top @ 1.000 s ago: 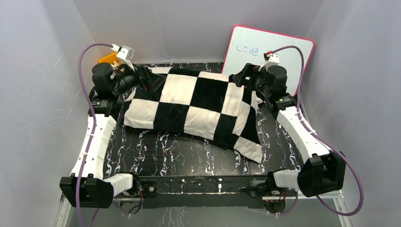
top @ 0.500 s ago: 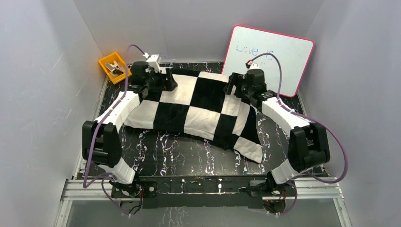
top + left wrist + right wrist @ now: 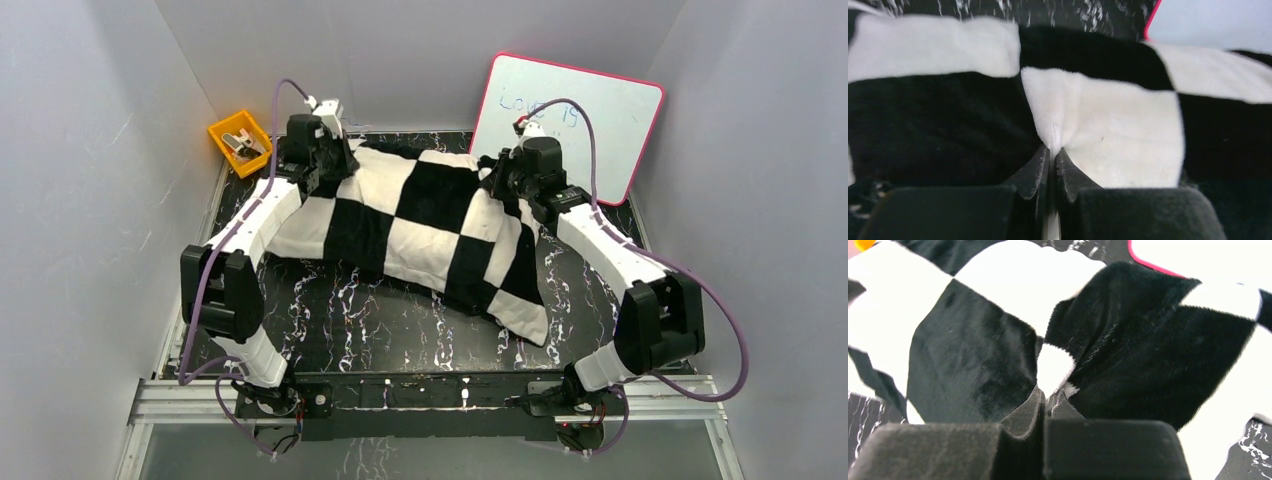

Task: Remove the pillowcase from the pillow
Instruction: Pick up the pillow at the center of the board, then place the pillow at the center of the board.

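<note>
The left claw (image 3: 1052,152) and right claw (image 3: 1044,390), open a moment earlier, had pinched shut on folds of the pillowcase (image 3: 420,225) lying mid-table (image 3: 380,320), readying the pull, with the pillow hidden inside.

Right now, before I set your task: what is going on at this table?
Two robot arms are working on a black-and-white checkered pillowcase lying on the marbled table. The left tool is shut on a fold of it in from the left end, and the right tool is shut on a fold in from the right end. No bare pillow shows, so the case is not yet off.
</note>
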